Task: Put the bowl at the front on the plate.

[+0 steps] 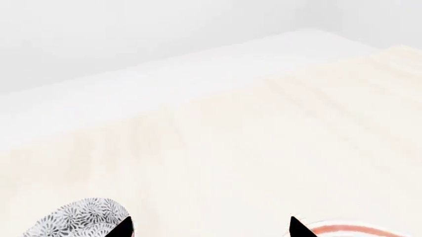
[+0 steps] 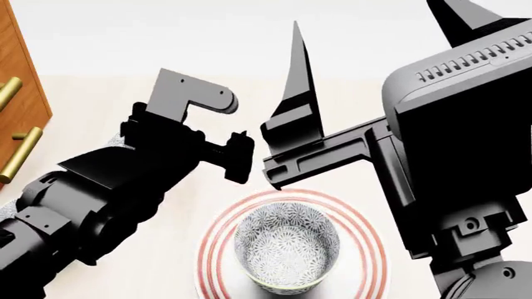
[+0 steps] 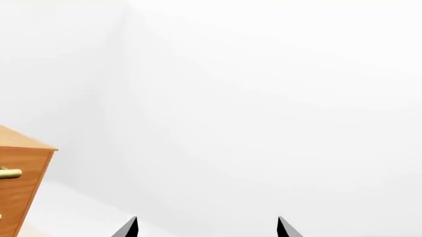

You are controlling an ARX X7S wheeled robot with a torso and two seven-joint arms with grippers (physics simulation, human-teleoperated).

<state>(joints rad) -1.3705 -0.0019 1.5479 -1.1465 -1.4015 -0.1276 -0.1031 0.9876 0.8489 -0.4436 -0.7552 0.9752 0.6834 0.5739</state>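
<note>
My right gripper (image 3: 206, 228) has its jaws spread wide and empty, raised toward the wall. My left gripper (image 1: 211, 228) is likewise open, holding nothing. The bowl (image 2: 286, 246) sits upright on the plate (image 2: 370, 249), on the table (image 2: 83, 106), with a wooden cabinet (image 2: 21, 93) at the left.

Approach from above to the bowl (image 2: 286, 247) on the plate (image 2: 375, 249) is left unobstructed; both flanks are crowded by the two arms; the far-left side is bounded by a wooden cabinet (image 2: 19, 93)
</note>
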